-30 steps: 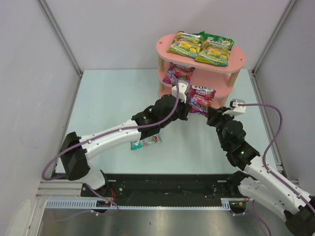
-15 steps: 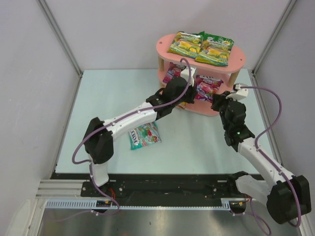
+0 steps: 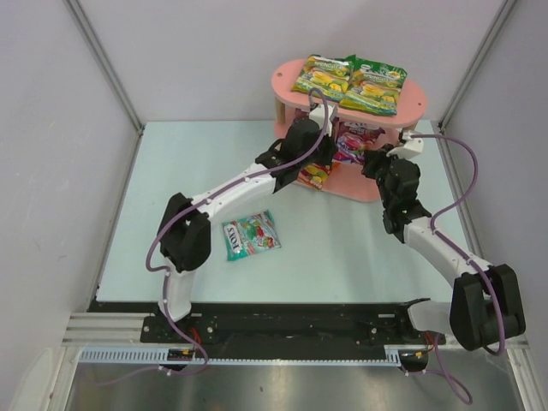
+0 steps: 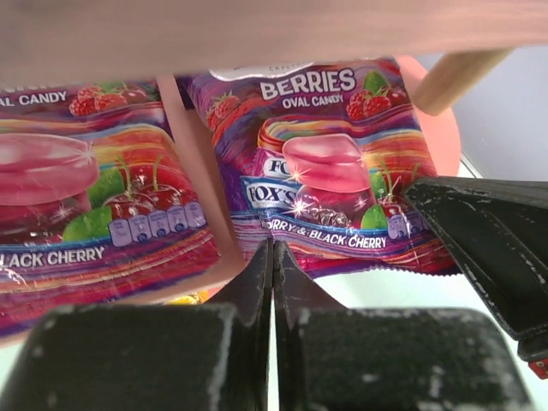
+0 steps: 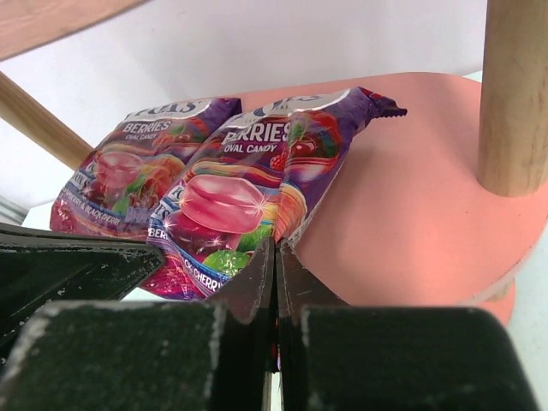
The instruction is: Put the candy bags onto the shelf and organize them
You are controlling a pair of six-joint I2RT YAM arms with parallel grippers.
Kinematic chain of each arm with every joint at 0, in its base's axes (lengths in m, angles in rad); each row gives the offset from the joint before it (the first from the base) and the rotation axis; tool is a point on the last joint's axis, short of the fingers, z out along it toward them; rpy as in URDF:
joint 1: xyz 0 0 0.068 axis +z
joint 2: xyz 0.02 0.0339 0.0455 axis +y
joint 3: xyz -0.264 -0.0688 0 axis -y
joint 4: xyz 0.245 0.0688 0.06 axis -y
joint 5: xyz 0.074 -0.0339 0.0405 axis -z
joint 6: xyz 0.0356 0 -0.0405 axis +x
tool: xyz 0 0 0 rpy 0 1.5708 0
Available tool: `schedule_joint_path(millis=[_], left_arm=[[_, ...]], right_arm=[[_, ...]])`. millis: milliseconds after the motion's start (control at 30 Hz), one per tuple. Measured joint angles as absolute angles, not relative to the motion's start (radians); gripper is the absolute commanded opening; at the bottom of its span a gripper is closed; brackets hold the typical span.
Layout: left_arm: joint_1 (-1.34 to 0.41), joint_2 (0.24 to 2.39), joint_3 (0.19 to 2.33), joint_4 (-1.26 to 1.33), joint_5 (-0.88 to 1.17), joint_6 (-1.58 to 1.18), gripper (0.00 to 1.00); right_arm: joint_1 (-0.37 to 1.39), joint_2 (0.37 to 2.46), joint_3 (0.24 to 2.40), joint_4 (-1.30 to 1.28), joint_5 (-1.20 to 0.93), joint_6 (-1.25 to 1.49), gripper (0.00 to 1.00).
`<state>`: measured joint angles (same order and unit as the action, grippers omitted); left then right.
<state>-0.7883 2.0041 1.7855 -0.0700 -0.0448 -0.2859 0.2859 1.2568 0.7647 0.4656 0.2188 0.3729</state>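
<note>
Two berry bags (image 5: 224,195) side by side, middle board of shelf (image 5: 411,205).

Pale table (image 3: 197,163): pink shelf (image 3: 413,106), one teal bag (image 3: 251,236). Shelf, top tier: two green-yellow bags (image 3: 321,77) side by side. Middle tier: two purple berry bags (image 5: 231,188).

You're seeing 2 green-yellow bags (image 3: 372,86) lying flat atop pink shelf (image 3: 413,104), 2 purple bags (image 5: 224,197) sitting side-by-side on mid tier, teal bag (image 3: 251,236) lying on table (image 3: 197,163).
</note>
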Motion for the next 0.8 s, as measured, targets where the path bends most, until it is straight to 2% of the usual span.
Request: schedule_joint_path(millis=[433,533,567,633,667,767,800], left_arm=[[-0.764,2.045,1.821,-0.068,-0.003,-0.286,0.01],[-0.763,2.045,1.821,-0.068,0.001,-0.286,0.04],[-0.763,2.045,1.821,-0.068,0.002,-0.287,0.06],[-0.762,2.045,1.821,-0.07,0.0,-0.287,0.15],[-0.762,2.045,1.821,-0.07,-0.004,-0.287,0.25],[-0.762,2.045,1.821,-0.071,-0.009,-0.284,0.45],[-0.762,2.045,1.821,-0.07,-0.012,-0.282,0.47]], right_arm=[[0.261,1.314,0.775,0.521,0.208,0.389,0.02],[0.257,1.315,0.775,0.522,0.201,0.392,0.18],[0.255,1.315,0.775,0.522,0.201,0.394,0.27],[0.253,1.315,0.775,0.522,0.202,0.399,0.34],[0.252,1.315,0.775,0.522,0.202,0.402,0.4],[0.252,1.314,0.775,0.521,0.202,0.404,0.47],[0.252,1.314,0.775,0.521,0.203,0.405,0.48]])
